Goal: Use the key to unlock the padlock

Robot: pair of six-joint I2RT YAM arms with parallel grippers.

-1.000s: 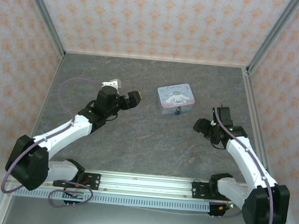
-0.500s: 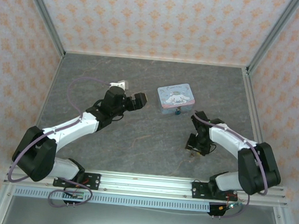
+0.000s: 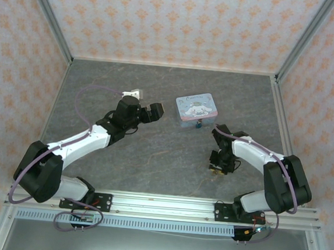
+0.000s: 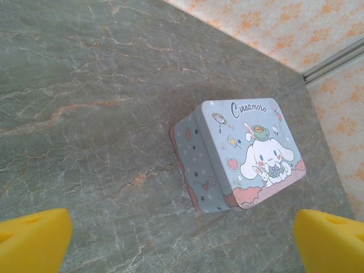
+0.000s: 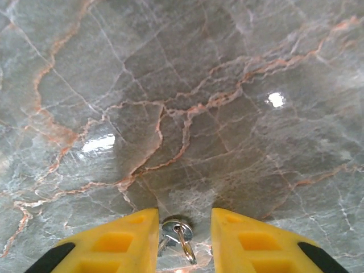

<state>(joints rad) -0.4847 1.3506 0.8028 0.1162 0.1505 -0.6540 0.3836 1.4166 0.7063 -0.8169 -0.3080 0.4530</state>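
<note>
The key [image 5: 175, 232], silver with a small ring, lies flat on the marble table. My right gripper [image 5: 185, 220] points straight down over it, and the key's head sits in the narrow gap between the yellow fingers [image 5: 116, 242], against the left one and clear of the right. From above, the right gripper [image 3: 216, 168] stands at the table's near right. The tiny teal padlock [image 3: 197, 126] hangs at the front of the pale-blue cartoon tin [image 3: 196, 109]. My left gripper [image 3: 156, 112] hovers wide open just left of the tin [image 4: 239, 153], nothing between its fingers [image 4: 34, 242].
Patterned walls with metal posts [image 3: 53, 21] enclose the grey marble table [image 3: 153, 153]. The rail [image 3: 160, 206] that carries both arm bases runs along the near edge. A purple cable [image 3: 91, 92] loops above the left arm.
My right arm swung in from the right and came down over the key, its jaws narrowing around it. My left gripper moved slightly right toward the tin, then held still.
</note>
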